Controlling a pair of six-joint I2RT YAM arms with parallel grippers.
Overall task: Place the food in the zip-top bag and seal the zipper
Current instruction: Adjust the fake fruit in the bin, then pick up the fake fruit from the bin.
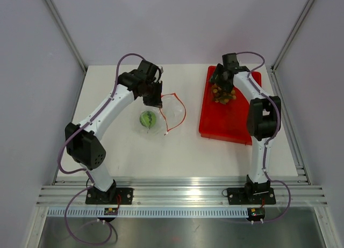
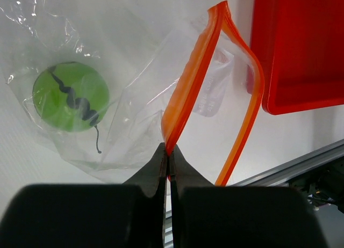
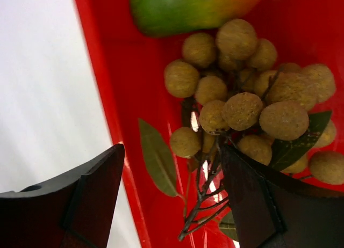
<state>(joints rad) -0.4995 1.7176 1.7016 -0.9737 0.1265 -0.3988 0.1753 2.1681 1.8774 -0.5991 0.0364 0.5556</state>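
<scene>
The clear zip-top bag (image 1: 161,116) lies on the white table with its mouth gaping toward the red tray. The round green fruit (image 2: 70,96) sits inside the bag (image 2: 123,124). My left gripper (image 2: 168,148) is shut on the left side of the orange zipper (image 2: 188,76) and holds that edge up. On the tray, my right gripper (image 3: 173,148) stands open over the bunch of tan-brown balls (image 3: 242,92). The bunch's stem and a leaf lie between the fingers, and the right finger is above the balls. The green-and-orange mango (image 3: 188,9) lies just beyond the bunch.
The red tray (image 1: 236,122) stands at the right of the table, its raised rim (image 3: 102,97) under my right gripper's left finger. An aluminium rail (image 1: 177,194) runs along the near table edge. Enclosure walls stand on both sides and behind.
</scene>
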